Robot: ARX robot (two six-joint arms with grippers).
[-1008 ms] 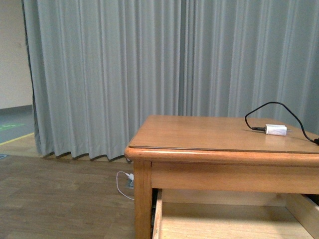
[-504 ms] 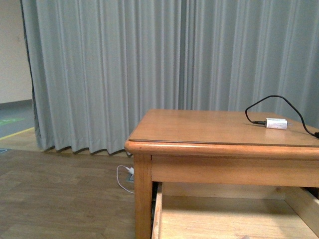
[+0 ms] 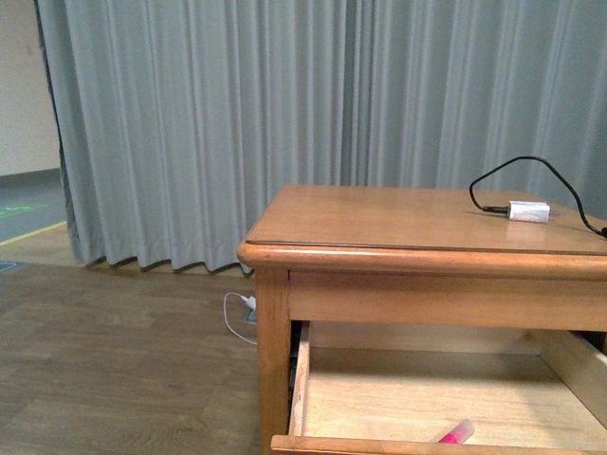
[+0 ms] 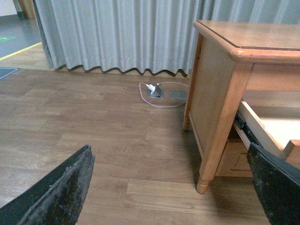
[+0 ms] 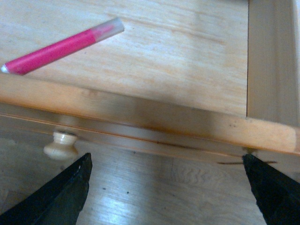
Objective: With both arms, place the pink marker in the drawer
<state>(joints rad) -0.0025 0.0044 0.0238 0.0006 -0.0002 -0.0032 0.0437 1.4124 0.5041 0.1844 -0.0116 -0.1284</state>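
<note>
Drawer (image 3: 398, 398), front view: you see it standing open under the table (image 3: 398, 223); the pink marker (image 3: 455, 433) lies inside at about six o'clock, close to the front rail (image 3: 379, 444), with bare pale wood open toward twelve.
Left gripper (image 4: 168, 197), left wrist view: your arm hangs it over the wood floor (image 4: 93, 126) beside the table leg (image 4: 220, 136), fingers (image 4: 61, 192) spread wide and empty.
Right gripper (image 5: 166, 197), right wrist view: it hovers outside the drawer front near the knob (image 5: 61, 144), fingers spread, gripping nothing; the marker rests apart from them, just beyond the rail.
</note>
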